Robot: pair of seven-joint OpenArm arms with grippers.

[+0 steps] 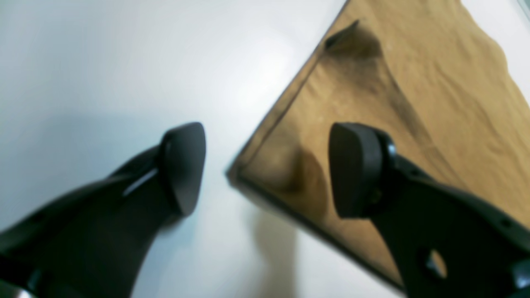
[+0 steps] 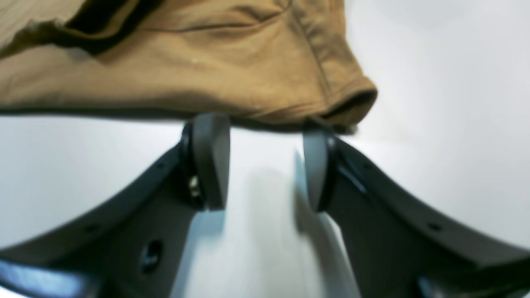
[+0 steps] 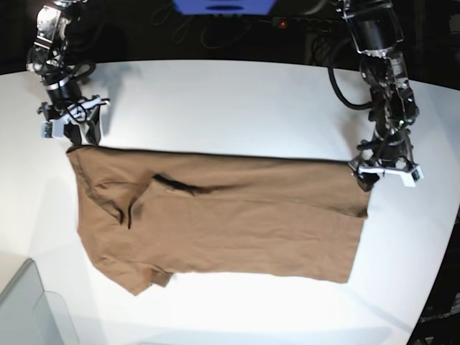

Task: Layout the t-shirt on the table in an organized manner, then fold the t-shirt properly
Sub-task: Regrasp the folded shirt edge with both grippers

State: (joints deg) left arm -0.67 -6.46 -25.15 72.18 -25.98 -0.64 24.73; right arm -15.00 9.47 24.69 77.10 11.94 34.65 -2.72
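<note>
One plain brown cotton t-shirt (image 3: 223, 223) is lying spread out on the big smooth white table (image 3: 230, 100), with its long top edge running straight across the middle. The shirt is looking folded once already, with a sleeve sticking out near the bottom.

Two black robot arms are waiting, one at each top corner. The left gripper (image 1: 265, 169) is hanging partly open right over a sharp corner of the shirt, holding nothing. The right gripper (image 2: 265, 161) is also open and empty, with its tips just beside the sleeve hem.

I think things could go wrong here. If one gripper is pinching only the top layer, the layers could be sliding apart and the fold could come undone. If the two arms are lifting unevenly, the cloth could be bunching into wrinkles.

One clear bin corner (image 3: 32, 309) is peeking in at the bottom.
</note>
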